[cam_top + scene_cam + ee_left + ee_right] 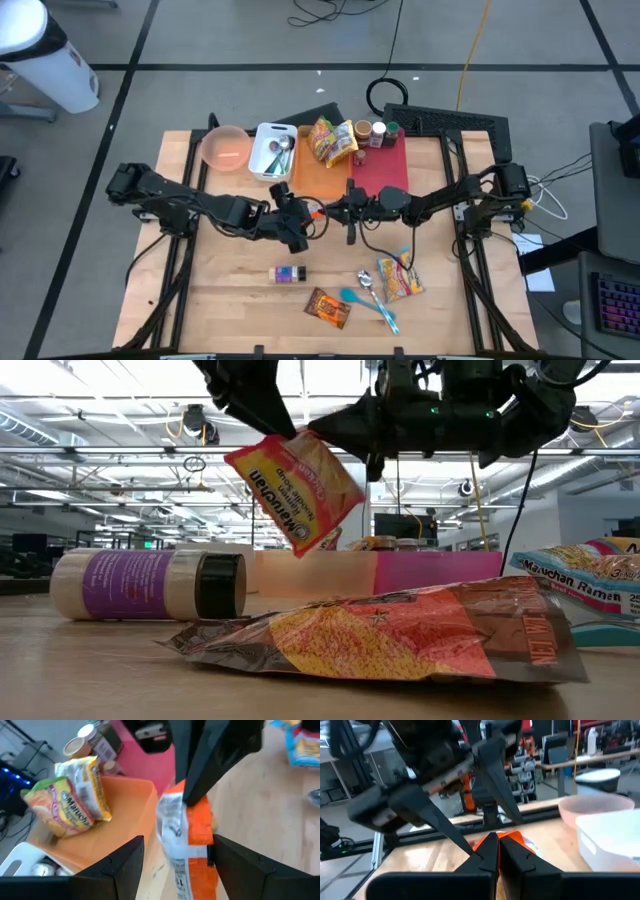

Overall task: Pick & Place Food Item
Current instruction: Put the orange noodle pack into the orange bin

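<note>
Both arms meet over the middle of the table, and a ramen packet [296, 488] hangs in the air between them. The right gripper [497, 851] is pinched shut on the packet's top edge. The left gripper [172, 852] stands wide, its fingers [122, 865] to either side of the packet without clearly pressing it (a handover, I'd guess, though which way it is going I can't tell). So the pick looks done and the place is not: the packet is off the wood, just at 6 o'clock from the orange tray [312, 175], where 2 packets [331, 140] already lie. A second ramen [400, 280], a dark snack bag [328, 307] and a purple jar [289, 274] lie toward 6 o'clock on the table [220, 280], apparently unsorted. From above, the arms hide the lifted packet almost wholly, and the left wrist view shows it blurred and cut off by the right gripper.
</note>
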`<action>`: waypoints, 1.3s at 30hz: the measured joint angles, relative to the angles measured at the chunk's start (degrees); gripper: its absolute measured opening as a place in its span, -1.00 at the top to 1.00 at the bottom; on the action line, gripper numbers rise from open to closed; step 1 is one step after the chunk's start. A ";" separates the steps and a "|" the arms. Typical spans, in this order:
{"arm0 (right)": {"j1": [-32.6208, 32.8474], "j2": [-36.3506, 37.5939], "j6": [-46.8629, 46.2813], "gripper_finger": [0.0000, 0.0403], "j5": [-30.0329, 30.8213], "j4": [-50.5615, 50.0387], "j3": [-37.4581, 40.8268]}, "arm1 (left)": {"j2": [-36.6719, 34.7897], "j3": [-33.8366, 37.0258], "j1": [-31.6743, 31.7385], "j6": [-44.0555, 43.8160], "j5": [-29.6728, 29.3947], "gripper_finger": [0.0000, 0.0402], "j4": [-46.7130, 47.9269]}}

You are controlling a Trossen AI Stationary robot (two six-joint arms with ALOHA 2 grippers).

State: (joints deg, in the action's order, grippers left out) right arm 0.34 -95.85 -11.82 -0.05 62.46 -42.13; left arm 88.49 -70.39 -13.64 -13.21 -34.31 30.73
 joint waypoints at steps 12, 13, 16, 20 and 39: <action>-0.04 0.01 1.03 1.00 -0.01 1.60 0.00 | 0.00 0.00 0.16 -0.92 -0.32 -0.14 1.17; -0.04 0.01 1.03 1.00 -0.01 1.64 0.00 | 0.00 0.00 0.18 -0.92 -0.28 -0.10 1.27; -0.04 0.01 1.03 1.00 -0.01 2.09 0.00 | 0.00 0.02 0.17 -0.92 -0.26 0.09 1.28; -0.04 0.01 1.03 1.00 -0.05 2.10 0.00 | 0.00 0.02 0.16 -0.87 -0.04 0.37 1.28; -0.02 0.01 0.99 0.99 -0.22 1.55 0.00 | 0.00 0.04 0.18 2.52 2.80 0.97 0.90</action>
State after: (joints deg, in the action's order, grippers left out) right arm 0.32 -95.83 -10.83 -0.27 64.01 -42.13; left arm 88.49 -70.35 -13.45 -10.70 -31.51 31.63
